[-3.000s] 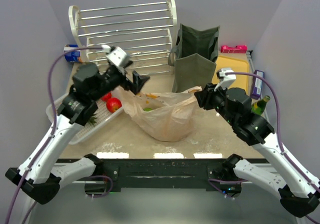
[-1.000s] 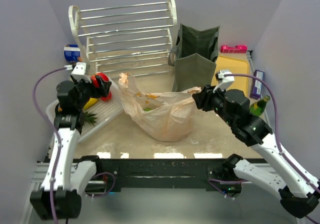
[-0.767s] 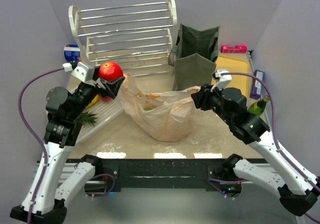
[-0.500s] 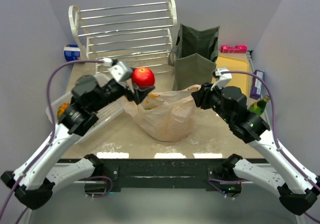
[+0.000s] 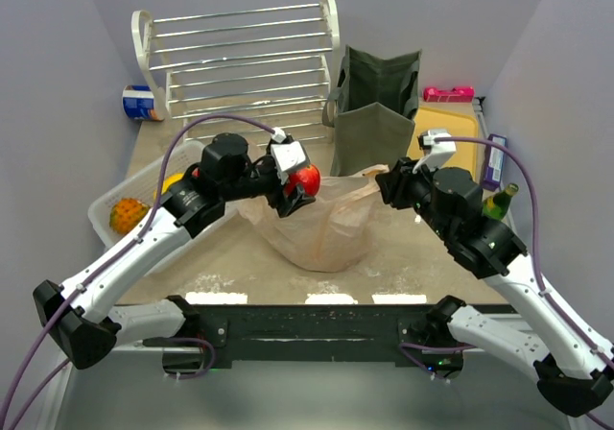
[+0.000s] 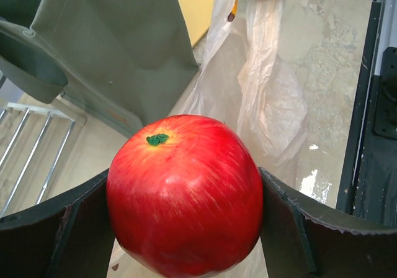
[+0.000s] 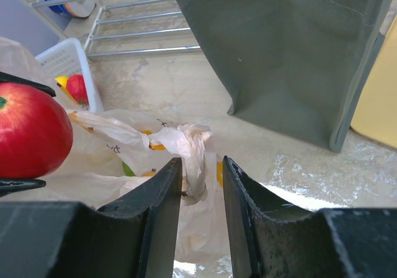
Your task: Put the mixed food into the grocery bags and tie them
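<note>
My left gripper [image 5: 301, 182] is shut on a red apple [image 5: 306, 179] and holds it over the left side of the peach plastic bag [image 5: 326, 226]. In the left wrist view the apple [image 6: 186, 194] fills the space between my fingers, with the bag [image 6: 260, 85] below it. My right gripper [image 5: 388, 182] is shut on the bag's right handle [image 7: 193, 146] and holds that edge up. A green fruit [image 7: 128, 168] shows inside the bag. The olive-green tote [image 5: 374, 113] stands behind the bag, open and upright.
A white tray [image 5: 107, 200] at the left holds an orange fruit [image 5: 128, 214], a yellow fruit [image 5: 173, 180] and a red fruit [image 7: 77, 87]. A wire rack [image 5: 245, 65] stands at the back, with a blue can [image 5: 141, 102] beside it. A yellow board [image 5: 443, 128], a pink item [image 5: 448, 93], a purple box [image 5: 494, 161] and a green bottle [image 5: 499, 203] lie at the right.
My left gripper took the red apple from the tray, lifted it and carried it right, to over the peach bag. My right gripper has kept hold of the bag handle.
</note>
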You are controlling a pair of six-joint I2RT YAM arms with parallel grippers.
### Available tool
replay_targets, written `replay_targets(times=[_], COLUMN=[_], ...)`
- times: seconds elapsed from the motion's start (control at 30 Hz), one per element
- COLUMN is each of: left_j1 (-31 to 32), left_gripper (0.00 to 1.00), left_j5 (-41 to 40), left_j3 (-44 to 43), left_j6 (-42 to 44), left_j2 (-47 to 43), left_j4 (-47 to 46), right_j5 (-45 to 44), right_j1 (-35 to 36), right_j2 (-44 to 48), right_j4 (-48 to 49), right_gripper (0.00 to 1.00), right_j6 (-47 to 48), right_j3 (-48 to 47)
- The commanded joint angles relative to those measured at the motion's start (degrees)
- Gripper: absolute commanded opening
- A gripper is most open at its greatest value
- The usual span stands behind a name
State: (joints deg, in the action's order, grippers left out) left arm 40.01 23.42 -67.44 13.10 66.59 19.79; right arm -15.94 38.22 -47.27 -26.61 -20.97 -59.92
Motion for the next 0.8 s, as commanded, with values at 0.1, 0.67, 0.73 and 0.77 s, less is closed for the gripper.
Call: replay_targets(times=[0.1, 0.67, 0.73, 0.77], left_j1=[-2.3, -6.5, -7.0, -7.1], left_gripper=[0.24, 0.26, 0.29, 0.30], left_j5=[0.6, -2.9, -3.4, -3.6], left_j3=[-0.9, 3.3, 3.2, 3.0], left_j6=[2.9, 2.5, 2.4, 1.8], left_j2=[0.6, 2.9, 3.8, 4.2], left_j4=[1.0, 3.8, 3.1, 2.9], right_j5=[-1.7, -1.1, -1.1, -1.1], right_j1=[0.1, 0.1, 0.0, 0.0], right_j2=[0.8, 1.4, 1.6, 1.6], right_j4=[0.2, 0.5, 0.6, 0.7], right_gripper=[0.36, 0.36, 0.36, 0.36], right_j6=[-0.2, -0.7, -0.7, -0.8], right_j3=[-1.7, -0.5, -0.2, -0.2])
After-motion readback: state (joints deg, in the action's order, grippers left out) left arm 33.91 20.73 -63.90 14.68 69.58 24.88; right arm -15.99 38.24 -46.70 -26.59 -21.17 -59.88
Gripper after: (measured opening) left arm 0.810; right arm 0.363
